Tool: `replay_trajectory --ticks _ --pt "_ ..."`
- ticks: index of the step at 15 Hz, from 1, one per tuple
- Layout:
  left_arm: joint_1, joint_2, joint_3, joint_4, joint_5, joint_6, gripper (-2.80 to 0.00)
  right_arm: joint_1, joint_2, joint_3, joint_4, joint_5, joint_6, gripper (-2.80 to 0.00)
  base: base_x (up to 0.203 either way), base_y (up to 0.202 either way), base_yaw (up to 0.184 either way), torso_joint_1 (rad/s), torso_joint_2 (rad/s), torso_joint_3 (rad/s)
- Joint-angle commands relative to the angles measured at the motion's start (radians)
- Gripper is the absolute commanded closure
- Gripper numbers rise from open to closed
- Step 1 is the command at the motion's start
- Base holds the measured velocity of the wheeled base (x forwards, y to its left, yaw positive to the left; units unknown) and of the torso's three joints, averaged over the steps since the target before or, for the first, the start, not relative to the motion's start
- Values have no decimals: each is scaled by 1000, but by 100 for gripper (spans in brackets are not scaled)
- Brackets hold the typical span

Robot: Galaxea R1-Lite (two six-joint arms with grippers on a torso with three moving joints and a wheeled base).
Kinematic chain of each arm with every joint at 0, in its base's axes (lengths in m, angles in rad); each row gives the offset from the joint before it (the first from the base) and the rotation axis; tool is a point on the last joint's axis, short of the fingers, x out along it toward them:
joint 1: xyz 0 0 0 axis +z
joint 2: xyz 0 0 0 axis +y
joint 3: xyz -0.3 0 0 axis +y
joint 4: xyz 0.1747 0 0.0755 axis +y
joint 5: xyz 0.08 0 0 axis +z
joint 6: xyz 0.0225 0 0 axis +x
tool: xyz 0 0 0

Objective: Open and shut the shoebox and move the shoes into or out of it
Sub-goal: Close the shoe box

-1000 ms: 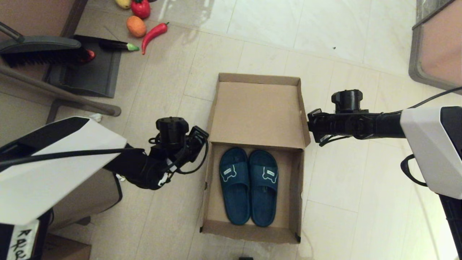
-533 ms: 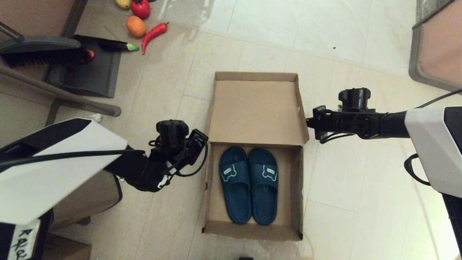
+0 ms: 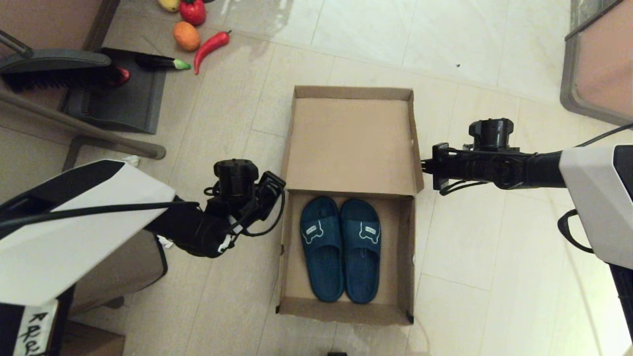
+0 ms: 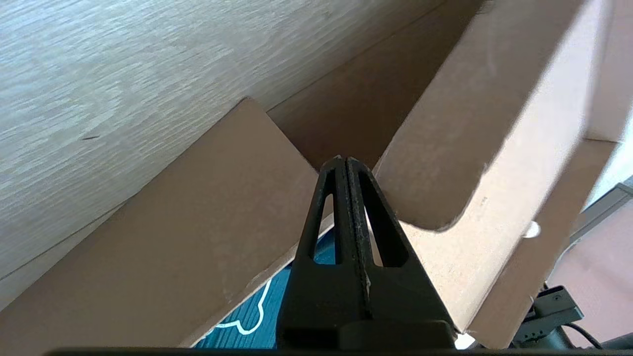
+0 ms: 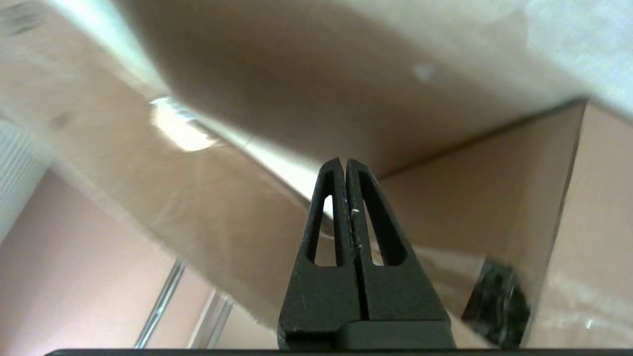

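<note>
The brown cardboard shoebox [image 3: 346,313] lies open on the floor, its hinged lid [image 3: 352,143] leaning back on the far side. Both dark teal shoes [image 3: 341,247] lie side by side in it, toes away from me. My left gripper [image 3: 280,184] is shut and empty at the box's left wall by the hinge. In the left wrist view its tips [image 4: 342,160] point into the notch between the box wall [image 4: 148,257] and the lid flap [image 4: 470,148]. My right gripper [image 3: 423,167] is shut and empty against the lid's right flap, tips [image 5: 342,162] close to cardboard.
Toy vegetables [image 3: 198,34] lie on the floor at the far left, beside a dark dustpan and brush [image 3: 99,84]. A framed panel [image 3: 593,64] stands at the far right. Black tape [image 5: 497,301] marks a box corner. Pale tiles surround the box.
The lid's far edge has swung farther away from me and the whole box has slid slightly away. My right gripper drew back a little to the right; the left stayed nearly still.
</note>
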Motion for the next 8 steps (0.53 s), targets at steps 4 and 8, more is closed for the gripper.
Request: replay_trajectory --ticks 4,8 --pt "-1 -4 -6 -5 -1 -3 0 -2 -12 0 -64 52 72 0 0 0 0 0 0 0" --pt "-1 -4 -4 -1 -1 0 0 -18 -29 0 -148 132 116 0 0 0 0 0 0 0"
